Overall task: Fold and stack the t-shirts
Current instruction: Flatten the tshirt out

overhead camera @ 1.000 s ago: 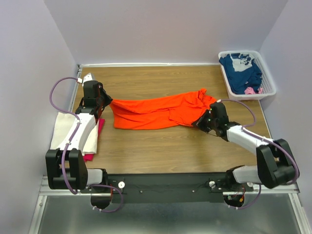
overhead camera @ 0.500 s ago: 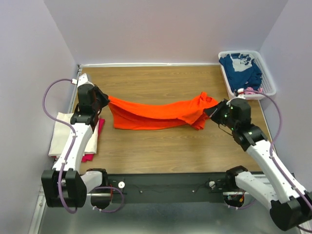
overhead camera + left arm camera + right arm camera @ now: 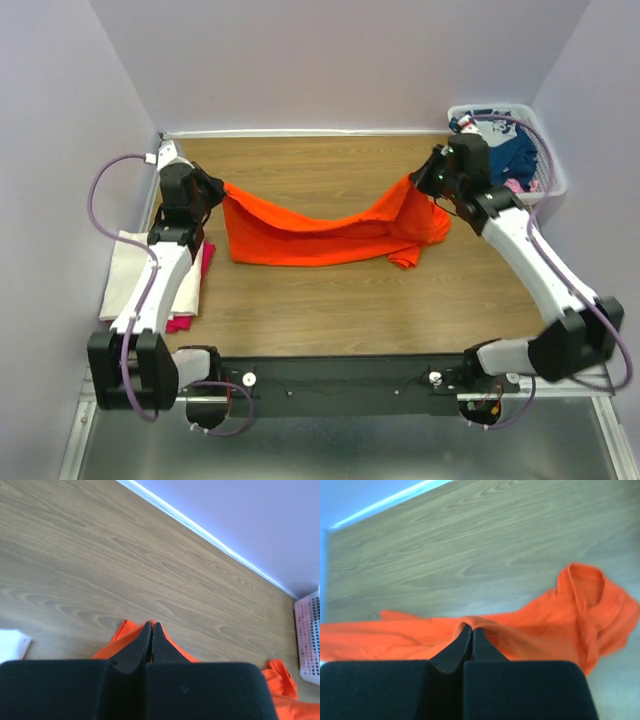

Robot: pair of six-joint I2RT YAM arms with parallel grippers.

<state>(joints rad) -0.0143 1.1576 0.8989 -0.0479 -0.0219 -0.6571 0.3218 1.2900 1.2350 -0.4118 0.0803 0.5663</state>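
Orange cloth spans the middle of the scene: one orange t-shirt [image 3: 320, 228] is strung between the two arms. Its ends are raised and its middle sags onto the wooden table [image 3: 330, 310]. The left gripper [image 3: 222, 190] has its fingers pressed together on the shirt's left end. The right gripper [image 3: 418, 180] pinches the right end in the same way, up near the white slotted basket [image 3: 556, 184].

By colour, four shirts can be counted from above. Besides the orange one, a cream t-shirt [image 3: 125, 270] lies flat at the table's left edge under the left arm. A magenta t-shirt [image 3: 183, 321] peeks out beneath it. A navy t-shirt [image 3: 508, 155] is bundled in the basket, and its white print is too small and crumpled to read. A scrap of pink cloth [image 3: 515, 186] also shows in the basket.

Only the top view fully shows the side stack and the basket's contents. The left wrist view shows the left gripper [image 3: 151, 625] with its black tips meeting over an orange fold [image 3: 125, 636], and a corner of the basket [image 3: 310, 640] at the right edge. The right wrist view shows the right gripper [image 3: 471, 628] closed on a ridge of the orange t-shirt [image 3: 545, 615]. The collar end lies bunched on the wood to the right.
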